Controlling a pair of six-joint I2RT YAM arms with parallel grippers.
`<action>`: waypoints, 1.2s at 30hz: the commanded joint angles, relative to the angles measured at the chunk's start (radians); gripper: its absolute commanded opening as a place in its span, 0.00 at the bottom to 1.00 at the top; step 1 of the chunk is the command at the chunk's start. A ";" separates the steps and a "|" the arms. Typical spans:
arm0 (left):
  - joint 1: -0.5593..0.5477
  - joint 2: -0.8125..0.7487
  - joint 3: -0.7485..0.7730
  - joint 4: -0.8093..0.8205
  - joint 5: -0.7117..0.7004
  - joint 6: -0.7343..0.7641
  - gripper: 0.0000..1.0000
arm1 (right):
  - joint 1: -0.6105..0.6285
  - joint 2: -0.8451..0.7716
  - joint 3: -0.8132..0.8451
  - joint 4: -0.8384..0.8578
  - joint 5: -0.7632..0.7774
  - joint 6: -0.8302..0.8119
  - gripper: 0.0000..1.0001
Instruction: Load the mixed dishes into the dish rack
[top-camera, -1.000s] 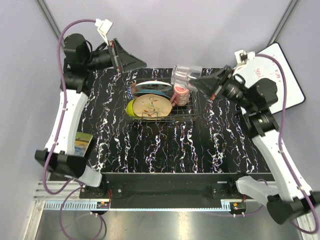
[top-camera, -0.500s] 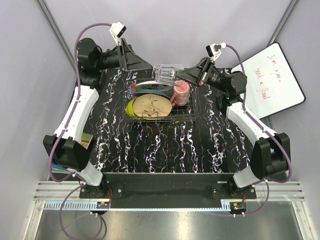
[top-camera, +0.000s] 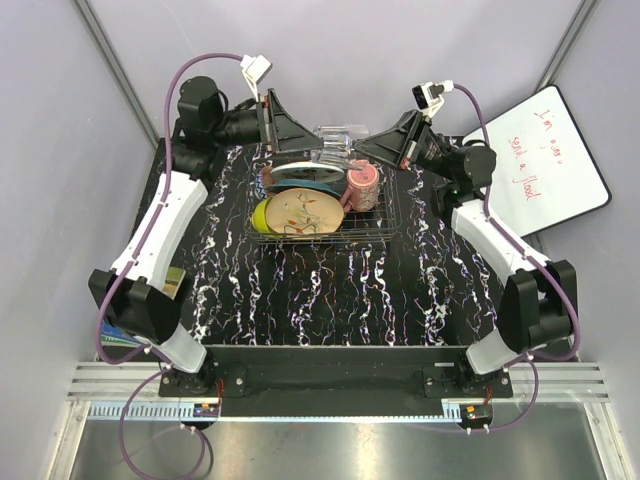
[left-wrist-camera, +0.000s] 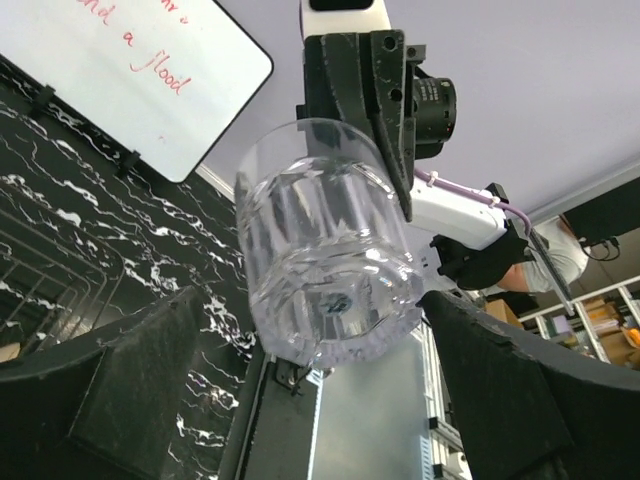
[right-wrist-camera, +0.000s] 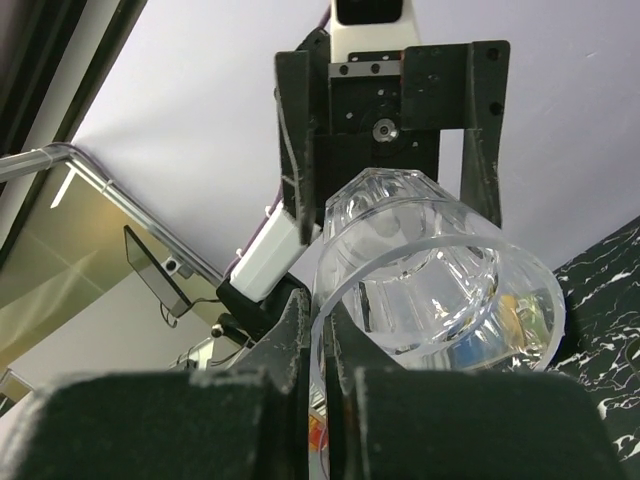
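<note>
Two pincers meet over the far edge of the dish rack. The right pincer (right-wrist-camera: 318, 335) is closed tight on the clear glass (right-wrist-camera: 440, 280), with one finger inside the rim and one outside, pinching the wall. The glass hangs in the air, tipped on its side, its mouth toward the right pincer and its thick base toward the left one. The left pincer (left-wrist-camera: 310, 300) is spread as wide as it goes and holds nothing. In the left wrist view its dark fingers (left-wrist-camera: 130, 385) stand on either side of the glass base, and no contact shows.

From above, the glass (top-camera: 335, 138) sits between the left pincer (top-camera: 300, 132) and the right pincer (top-camera: 362, 148). Just below it is the dish rack (top-camera: 390, 215) on the black marbled worktop (top-camera: 330, 290). A teal plate (top-camera: 305, 177), a peach floral plate (top-camera: 305, 212), a lime-yellow bowl (top-camera: 262, 213) and a pink mug (top-camera: 362, 187) stand in the rack. A white board (top-camera: 545, 160) with red writing lies off to the right.
</note>
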 joint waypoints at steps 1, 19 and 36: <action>-0.049 0.015 0.060 0.008 -0.035 0.041 0.99 | 0.011 0.023 0.070 0.089 0.022 0.028 0.00; -0.093 0.030 0.185 -0.282 -0.196 0.340 0.00 | 0.029 0.026 0.043 0.025 0.001 -0.042 0.02; -0.316 0.286 0.627 -1.018 -0.652 0.975 0.00 | -0.104 -0.857 -0.353 -1.207 0.884 -0.957 1.00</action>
